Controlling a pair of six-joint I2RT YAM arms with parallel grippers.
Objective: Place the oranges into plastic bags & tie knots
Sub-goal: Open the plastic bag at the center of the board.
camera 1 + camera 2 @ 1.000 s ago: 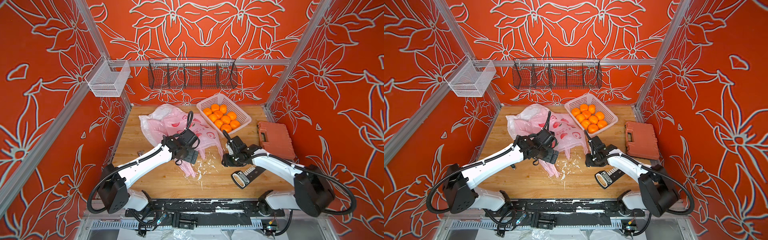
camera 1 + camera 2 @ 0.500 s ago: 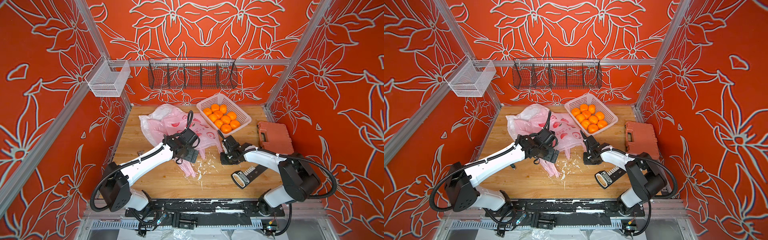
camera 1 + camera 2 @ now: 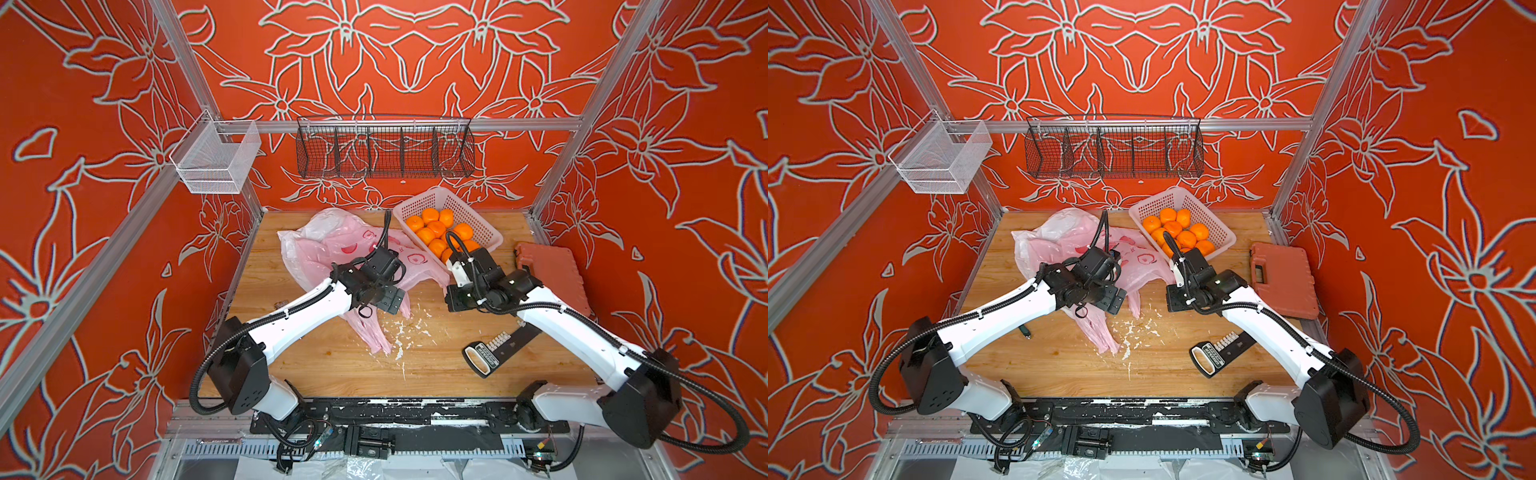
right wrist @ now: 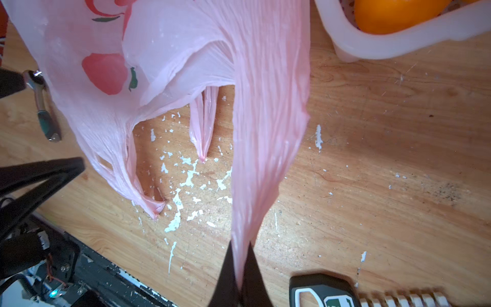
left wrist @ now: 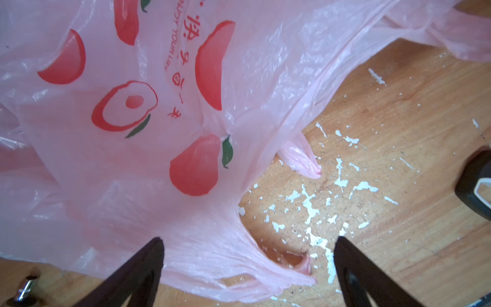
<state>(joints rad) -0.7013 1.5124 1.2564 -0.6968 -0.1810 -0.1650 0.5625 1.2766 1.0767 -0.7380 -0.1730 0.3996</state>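
My right gripper [image 4: 240, 268] clenches the handle strap [image 4: 265, 138] of a pink plastic bag [image 3: 324, 253], with the strap stretched lengthwise from bag to jaws. My left gripper [image 5: 248, 239] hangs spread above the bag, mid-tabletop. The oranges [image 3: 432, 230] fill the basket [image 3: 478, 220] by the far edge.

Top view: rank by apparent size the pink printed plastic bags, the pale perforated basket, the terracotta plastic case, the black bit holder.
Largest: pink printed plastic bags, heaped.
Next: pale perforated basket, then terracotta plastic case.
Smallest: black bit holder.
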